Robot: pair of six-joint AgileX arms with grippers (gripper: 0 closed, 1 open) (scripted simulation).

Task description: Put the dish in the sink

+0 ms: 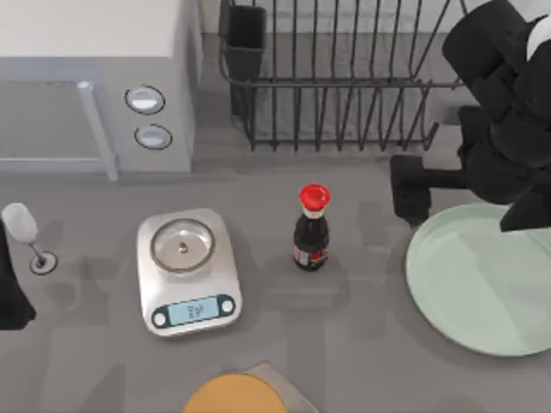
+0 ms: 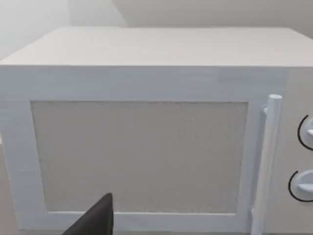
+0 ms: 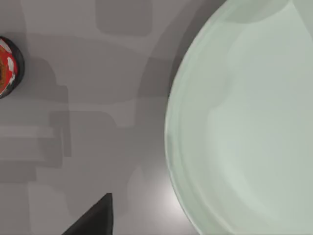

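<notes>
My right gripper [image 1: 411,196] hangs over the table just beside the mint-green dish [image 1: 482,280]; whether its fingers are apart, I cannot tell. To do this well I should come down at the rim and grip it firmly. Farther off stands the soy sauce bottle [image 1: 311,229].

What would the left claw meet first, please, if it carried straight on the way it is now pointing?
Most likely the microwave: the left wrist view faces its door square on, with nothing between. How far off it stands is unclear. The left arm sits at the table's left edge, by the wine glass.
</notes>
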